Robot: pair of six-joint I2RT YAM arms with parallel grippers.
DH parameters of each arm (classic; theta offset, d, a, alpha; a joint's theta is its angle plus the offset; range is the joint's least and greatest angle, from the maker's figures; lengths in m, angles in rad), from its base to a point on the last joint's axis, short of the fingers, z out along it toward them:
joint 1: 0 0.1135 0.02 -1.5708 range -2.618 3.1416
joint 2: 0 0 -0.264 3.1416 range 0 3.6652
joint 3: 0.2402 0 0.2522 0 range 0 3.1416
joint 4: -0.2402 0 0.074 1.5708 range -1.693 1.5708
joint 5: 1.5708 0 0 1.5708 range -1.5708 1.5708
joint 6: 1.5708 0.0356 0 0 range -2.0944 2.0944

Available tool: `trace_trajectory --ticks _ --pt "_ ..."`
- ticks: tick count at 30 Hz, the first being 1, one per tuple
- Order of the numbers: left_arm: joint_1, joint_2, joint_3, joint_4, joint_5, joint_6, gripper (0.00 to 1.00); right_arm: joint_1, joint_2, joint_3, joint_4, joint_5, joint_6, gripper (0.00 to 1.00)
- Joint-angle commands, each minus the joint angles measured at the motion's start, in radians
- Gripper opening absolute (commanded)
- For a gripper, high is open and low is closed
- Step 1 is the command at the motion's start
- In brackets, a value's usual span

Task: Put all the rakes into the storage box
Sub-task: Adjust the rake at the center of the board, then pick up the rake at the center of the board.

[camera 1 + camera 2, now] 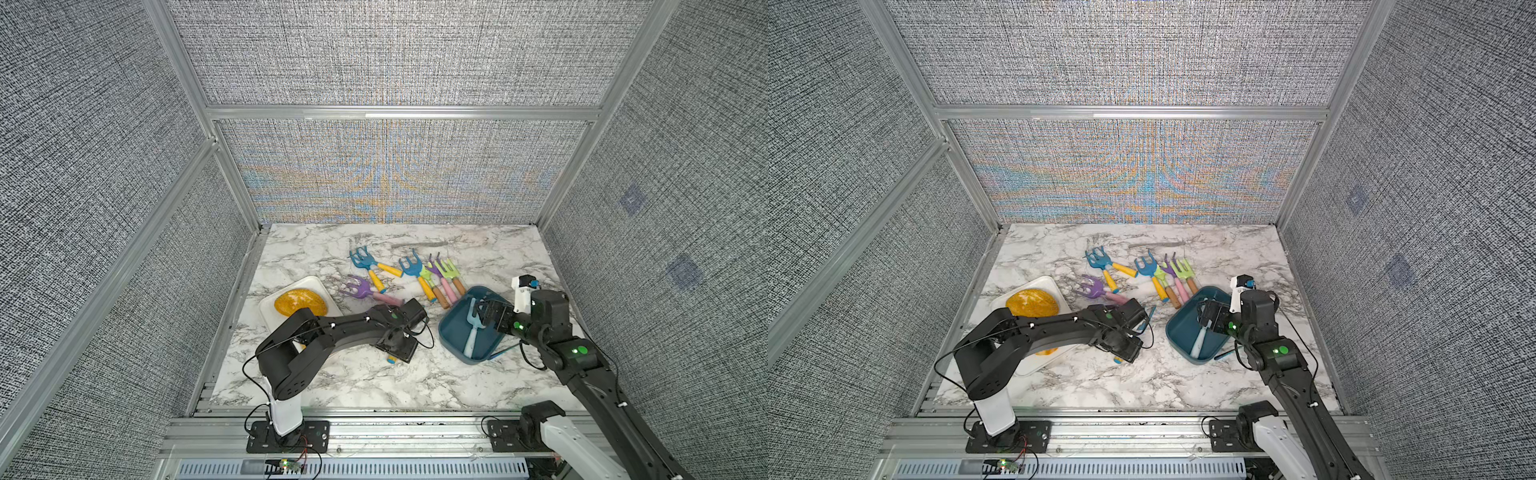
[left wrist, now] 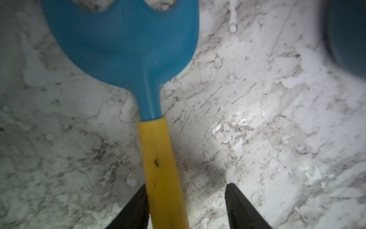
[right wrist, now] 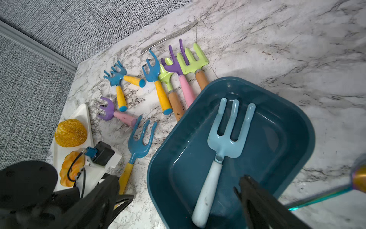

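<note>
Left pincer (image 2: 186, 185), spread, straddles the yellow-handled rake (image 2: 154, 138); right pincer (image 1: 482, 311) hangs spread over the storage box (image 3: 287, 138).

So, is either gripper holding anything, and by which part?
Nothing. The left gripper straddles the yellow handle of the blue rake, jaws not closed; the right gripper is open above the storage box.

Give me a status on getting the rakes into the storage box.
Done: one pale blue rake lies in the storage box; the open right hand above it holds nothing. In hand: the left hand straddles the yellow handle of a blue rake on the table, jaws not yet closed on it. Left: grip it and carry it to the box; the other rakes lie clustered on the table.
</note>
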Motion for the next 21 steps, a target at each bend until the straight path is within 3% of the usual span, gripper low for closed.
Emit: trace_trajectory --ticks 1,4,6,10,18,21 --pt "-0.022 0.098 0.044 -0.176 -0.044 -0.060 0.56 -0.004 -0.009 0.002 0.004 0.072 0.045 0.99" --pt "-0.030 0.118 0.072 -0.205 -0.073 -0.064 0.52 -0.014 -0.010 0.007 -0.004 0.101 0.055 0.99" --pt "-0.042 0.148 0.104 -0.245 -0.115 -0.073 0.42 -0.022 -0.006 0.007 -0.006 0.100 0.053 0.99" --pt "-0.076 0.144 0.127 -0.310 -0.190 -0.103 0.01 -0.034 0.005 0.007 -0.008 0.095 0.057 0.99" --pt "-0.111 -0.063 0.199 -0.380 -0.216 -0.111 0.00 -0.049 0.022 0.041 -0.071 0.266 0.130 0.99" --pt "-0.118 -0.122 0.229 -0.399 -0.198 -0.093 0.00 -0.055 0.018 0.052 -0.070 0.277 0.130 0.99"
